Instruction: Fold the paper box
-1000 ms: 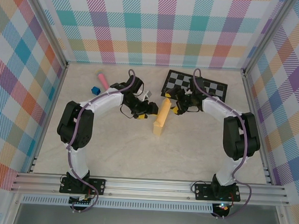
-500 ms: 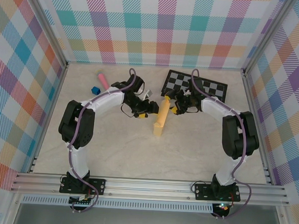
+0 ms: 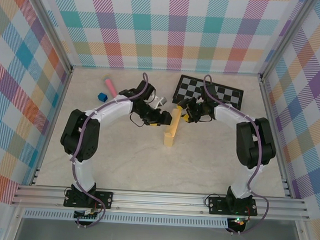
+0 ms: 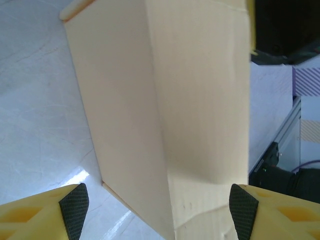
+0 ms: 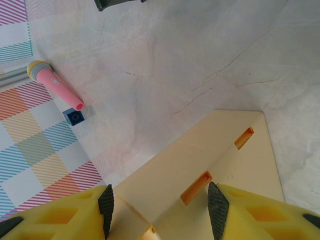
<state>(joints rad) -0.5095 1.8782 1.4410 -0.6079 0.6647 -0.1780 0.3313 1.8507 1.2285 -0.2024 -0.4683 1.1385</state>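
Note:
The paper box (image 3: 172,130) is a pale yellow-orange, partly folded piece standing on its long edge at mid-table, running from near to far. My left gripper (image 3: 167,118) is open at its far end from the left. In the left wrist view a creased panel of the box (image 4: 165,100) spans the space between the gripper's (image 4: 159,212) wide-apart pads. My right gripper (image 3: 183,114) is open on the other side. In the right wrist view the box (image 5: 210,160), with two orange slots, lies between the right gripper's (image 5: 161,205) spread pads.
A black-and-white checkered board (image 3: 221,92) lies at the back right, just behind the right arm. A pink microphone-shaped toy (image 3: 109,86) (image 5: 55,85) and a small blue block (image 3: 101,97) (image 5: 74,116) lie at the back left. Plaid walls enclose the table.
Both grippers have closed in on the far end of the box, the left one moving right. The box now stands a little straighter between them.

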